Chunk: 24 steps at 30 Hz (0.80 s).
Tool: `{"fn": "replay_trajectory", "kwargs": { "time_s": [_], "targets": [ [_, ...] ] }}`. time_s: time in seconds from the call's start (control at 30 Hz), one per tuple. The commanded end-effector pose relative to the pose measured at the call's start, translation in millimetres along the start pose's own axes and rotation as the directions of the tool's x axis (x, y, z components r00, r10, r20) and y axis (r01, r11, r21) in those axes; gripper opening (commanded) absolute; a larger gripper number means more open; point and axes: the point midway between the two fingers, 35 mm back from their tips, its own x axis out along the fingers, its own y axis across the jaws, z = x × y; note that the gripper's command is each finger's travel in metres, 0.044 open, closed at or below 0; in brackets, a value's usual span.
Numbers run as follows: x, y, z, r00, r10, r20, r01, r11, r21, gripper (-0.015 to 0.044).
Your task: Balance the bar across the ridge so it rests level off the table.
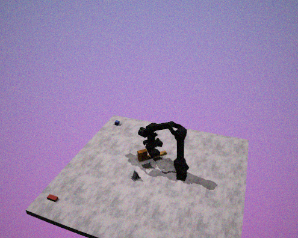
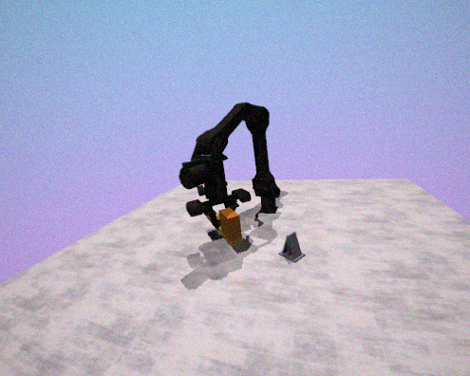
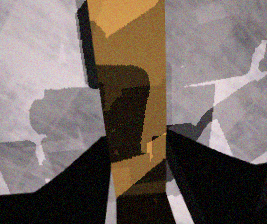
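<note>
Bar, unmarked, in hand

The mottled grey counter carries the orange bar; a dark ridge; a red block; a blue cube.

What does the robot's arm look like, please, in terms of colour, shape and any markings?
The arm is matte black throughout, built of chunky rounded links with bulbous joints. The hand has two broad, flat black fingers. No markings or loose cables can be made out.
</note>
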Motion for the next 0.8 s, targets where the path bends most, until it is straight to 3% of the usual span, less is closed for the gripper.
{"fn": "replay_trajectory", "kwargs": {
  "time_s": [0.0,0.77],
  "targets": [
    [-14.1,3.4,-1.5,1.000,0.021,-0.008,-0.021,1.000,0.001,0.0000],
    [-71.3,-3.4,2.1,1.000,0.021,-0.006,-0.021,1.000,0.003,0.0000]
  ]
}}
